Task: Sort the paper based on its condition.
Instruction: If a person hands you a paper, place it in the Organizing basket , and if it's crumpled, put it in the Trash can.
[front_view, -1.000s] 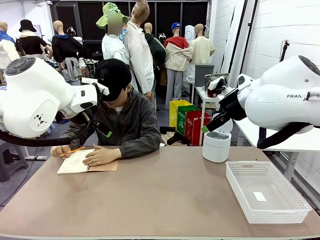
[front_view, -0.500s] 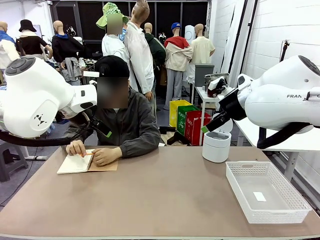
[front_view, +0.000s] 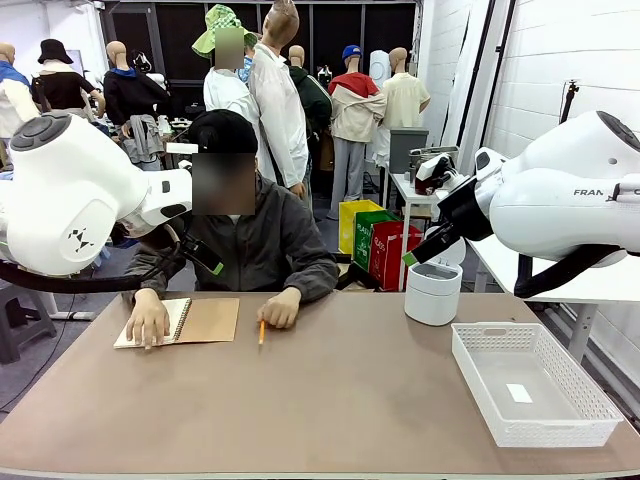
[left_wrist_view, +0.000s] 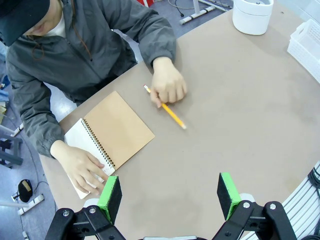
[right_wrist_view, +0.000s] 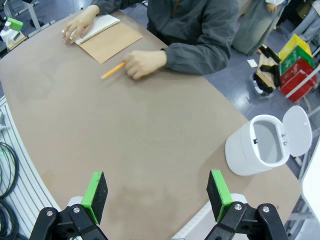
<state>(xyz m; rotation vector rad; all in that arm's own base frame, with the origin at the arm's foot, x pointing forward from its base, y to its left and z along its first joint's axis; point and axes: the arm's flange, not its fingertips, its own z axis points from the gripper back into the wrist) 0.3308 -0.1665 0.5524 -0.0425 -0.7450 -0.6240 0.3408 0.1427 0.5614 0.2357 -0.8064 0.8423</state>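
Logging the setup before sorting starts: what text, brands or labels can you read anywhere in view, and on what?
"FRAN": on the right arm, cut off at the picture's edge.
White print on the green and red bins behind the table: too small to read.
The label in the white basket: no readable print.
The notebook: brown cover bears no print.
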